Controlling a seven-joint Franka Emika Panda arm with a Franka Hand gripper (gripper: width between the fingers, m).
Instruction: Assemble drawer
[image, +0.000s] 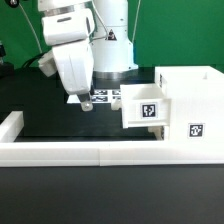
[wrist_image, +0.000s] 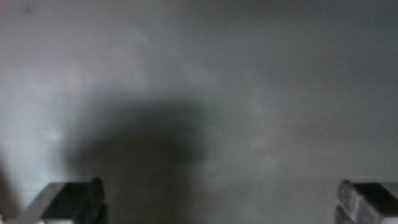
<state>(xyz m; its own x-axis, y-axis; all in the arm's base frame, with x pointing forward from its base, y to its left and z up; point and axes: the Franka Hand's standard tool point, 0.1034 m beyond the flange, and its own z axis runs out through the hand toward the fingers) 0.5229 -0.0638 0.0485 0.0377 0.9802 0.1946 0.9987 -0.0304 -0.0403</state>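
Tool (image: 84, 100) seen spread, nothing held, at 9 o'clock of drawer shell (image: 190, 100). Tray (image: 146, 108) part-inserted; judged light, rigid, smooth plastic. Push on tagged front advised.

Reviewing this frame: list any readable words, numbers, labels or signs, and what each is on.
No readable words or numbers.
Tray: black-and-white square tag, a pattern, no text.
Shell: a similar tag low on its front, no text.
Marker board: printed tags, too small to read.
Wrist view: nothing printed.
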